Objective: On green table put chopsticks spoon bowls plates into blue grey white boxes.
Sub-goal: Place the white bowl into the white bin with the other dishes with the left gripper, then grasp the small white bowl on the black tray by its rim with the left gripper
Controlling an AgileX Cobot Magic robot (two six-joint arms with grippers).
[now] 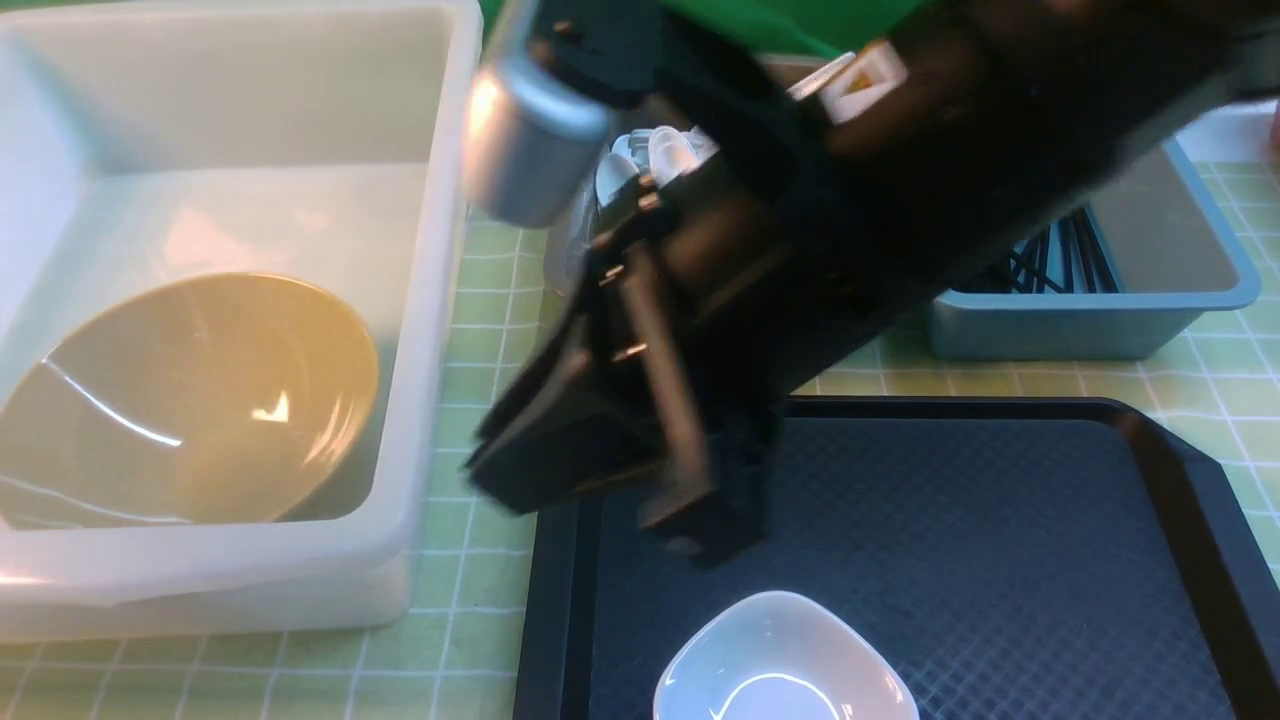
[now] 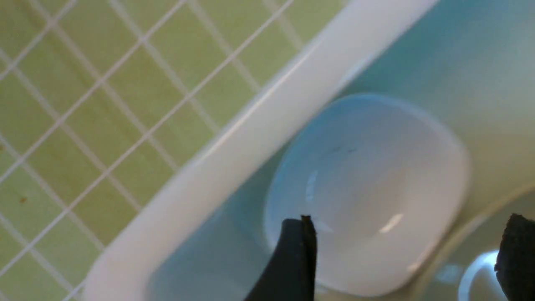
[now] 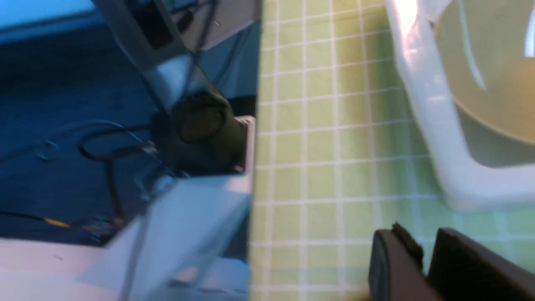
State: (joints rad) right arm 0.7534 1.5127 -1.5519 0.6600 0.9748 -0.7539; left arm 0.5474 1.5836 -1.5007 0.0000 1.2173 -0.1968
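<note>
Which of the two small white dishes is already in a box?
The dish below the open left hand, lying inside the white box; the other dish sits on the black tray.

- We see a blurred black arm [image 1: 800,250] covering part of the blue box [image 1: 1100,325] and the chopsticks [image 1: 1060,262] inside it.
- The front view's edges cut off the bowl [image 1: 190,400] and a white plate [image 1: 785,665].
- Of the right gripper [image 3: 426,255] we see the blurred body in the front view, too little to judge its opening.
</note>
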